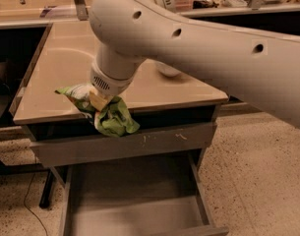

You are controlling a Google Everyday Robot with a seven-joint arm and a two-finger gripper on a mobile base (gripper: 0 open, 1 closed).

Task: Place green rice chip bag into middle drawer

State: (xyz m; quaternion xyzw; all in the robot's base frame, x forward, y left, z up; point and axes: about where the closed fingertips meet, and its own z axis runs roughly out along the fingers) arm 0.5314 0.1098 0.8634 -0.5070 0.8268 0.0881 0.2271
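The green rice chip bag (110, 117) is crumpled and hangs in my gripper (98, 101), lifted off the tan counter (56, 73) and held over the counter's front edge. The gripper is shut on the bag; the wide white arm covers only its top. Below, the middle drawer (135, 200) stands pulled out, a shallow grey tray with a flat bare bottom. The bag is above and slightly behind the drawer's back left part. The closed grey drawer front with pale scratch marks (154, 141) lies between the bag and the open drawer.
A white bowl (166, 70) sits on the counter, mostly hidden behind my arm. A dark gap lies left of the counter (7, 63). Speckled floor (257, 171) spreads to the right. A cable (29, 200) trails on the floor at left.
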